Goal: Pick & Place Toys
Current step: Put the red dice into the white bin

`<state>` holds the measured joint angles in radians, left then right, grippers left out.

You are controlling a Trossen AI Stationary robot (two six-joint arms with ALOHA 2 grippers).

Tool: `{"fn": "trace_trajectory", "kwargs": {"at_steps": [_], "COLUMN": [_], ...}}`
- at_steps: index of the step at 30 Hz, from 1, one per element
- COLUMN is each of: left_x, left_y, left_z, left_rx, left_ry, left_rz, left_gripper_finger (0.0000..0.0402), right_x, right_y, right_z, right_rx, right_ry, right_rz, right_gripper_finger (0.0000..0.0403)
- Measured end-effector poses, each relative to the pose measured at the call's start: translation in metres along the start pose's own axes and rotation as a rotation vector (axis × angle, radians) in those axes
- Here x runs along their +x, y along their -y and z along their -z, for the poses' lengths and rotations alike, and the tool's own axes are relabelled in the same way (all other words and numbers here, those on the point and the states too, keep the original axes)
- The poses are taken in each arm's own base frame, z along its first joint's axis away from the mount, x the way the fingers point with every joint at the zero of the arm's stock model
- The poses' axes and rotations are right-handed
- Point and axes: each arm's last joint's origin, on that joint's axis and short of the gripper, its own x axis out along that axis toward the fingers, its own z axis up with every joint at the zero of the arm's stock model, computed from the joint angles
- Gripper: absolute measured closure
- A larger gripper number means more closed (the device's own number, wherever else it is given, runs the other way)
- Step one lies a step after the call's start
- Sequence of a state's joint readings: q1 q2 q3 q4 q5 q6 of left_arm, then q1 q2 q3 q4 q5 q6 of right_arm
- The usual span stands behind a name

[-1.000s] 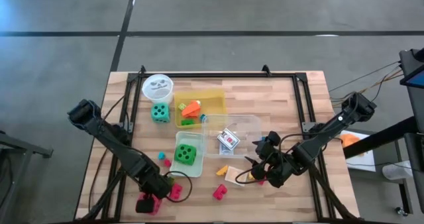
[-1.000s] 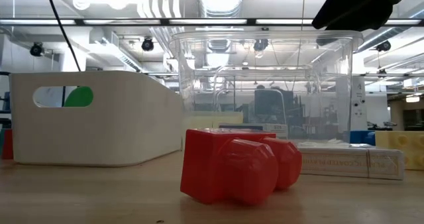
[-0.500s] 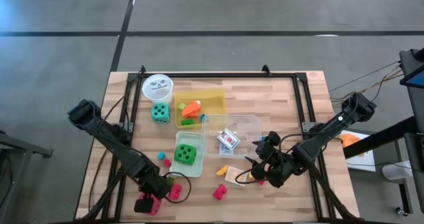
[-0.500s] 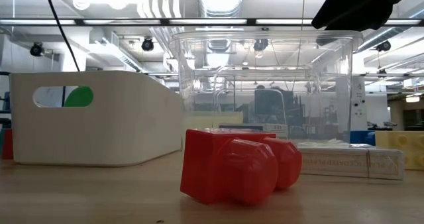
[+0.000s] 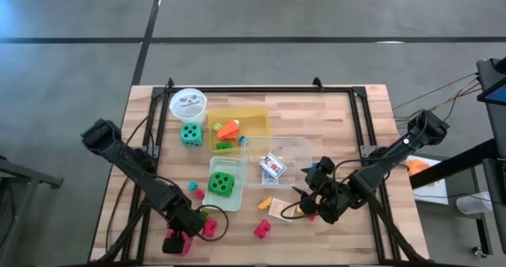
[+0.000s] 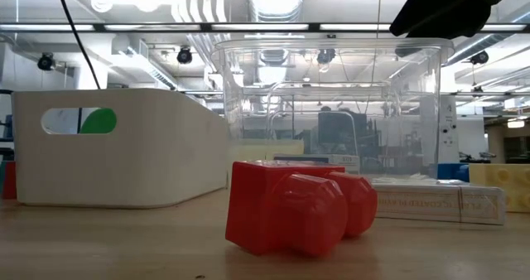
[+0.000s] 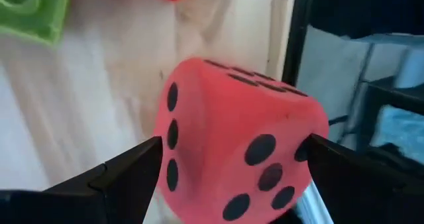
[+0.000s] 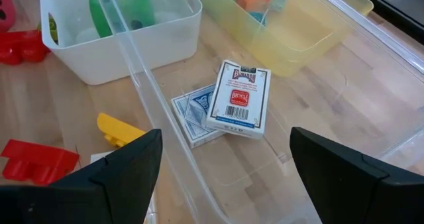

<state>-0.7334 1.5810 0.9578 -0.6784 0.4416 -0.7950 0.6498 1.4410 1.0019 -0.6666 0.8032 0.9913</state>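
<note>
A red die (image 7: 238,144) with black dots sits on the wood at the table's near left corner, beside the black frame rail (image 7: 295,25). My left gripper (image 7: 234,142) is open and points steeply down over it, one finger on either side of the die (image 5: 175,242). My right gripper (image 8: 225,134) hangs open and holds nothing right of centre (image 5: 304,206), beside the clear box. Two card packs (image 8: 238,98) lie in that box. A green die (image 5: 223,184) sits in the white bin, and a teal die (image 5: 190,133) stands on the table by the white cup.
The yellow tray (image 5: 257,113) holds orange and green blocks. On the wood lie red blocks (image 5: 262,229), (image 5: 209,227), a yellow block (image 5: 265,202) and small blocks (image 5: 192,186). The clear box (image 5: 300,148) and white bin stand mid-table, the white cup near the far left corner. A black rail frames the table.
</note>
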Motion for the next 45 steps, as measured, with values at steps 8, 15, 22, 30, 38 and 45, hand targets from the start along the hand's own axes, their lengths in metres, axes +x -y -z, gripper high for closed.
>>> {"fn": "trace_trajectory", "kwargs": {"at_steps": [8, 15, 22, 30, 38, 45], "left_x": [0.0076, 0.0084, 0.0087, 0.0098, 0.0099, 0.0105], "left_y": [-0.0034, -0.0024, -0.0017, 0.0013, 0.0020, 0.0047], "left_z": [-0.0002, 0.0010, -0.0004, -0.0007, -0.0011, -0.0028], "left_rx": [-0.043, -0.037, -0.009, 0.070, 0.067, 0.091], "left_ry": [0.017, 0.022, 0.047, 0.083, 0.085, 0.089], "left_rz": [0.056, 0.047, 0.044, 0.037, 0.046, 0.082], "left_gripper_finger": [0.0045, 0.0045, 0.0045, 0.0080, 0.0238, 0.0247], "right_x": [0.0000, 0.0000, 0.0000, 0.0000, 0.0000, 0.0001], "right_y": [0.0000, 0.0000, 0.0000, 0.0000, 0.0000, 0.0001], "right_z": [0.0000, 0.0000, 0.0000, 0.0000, 0.0000, -0.0001], "right_rx": [0.000, 0.000, 0.000, 0.000, 0.000, 0.000], "right_ry": [0.000, 0.000, 0.000, 0.000, 0.000, 0.000], "right_rz": [0.000, 0.000, 0.000, 0.000, 0.000, 0.001], "right_gripper_finger": [0.0078, 0.0078, 0.0078, 0.0078, 0.0078, 0.0078]}}
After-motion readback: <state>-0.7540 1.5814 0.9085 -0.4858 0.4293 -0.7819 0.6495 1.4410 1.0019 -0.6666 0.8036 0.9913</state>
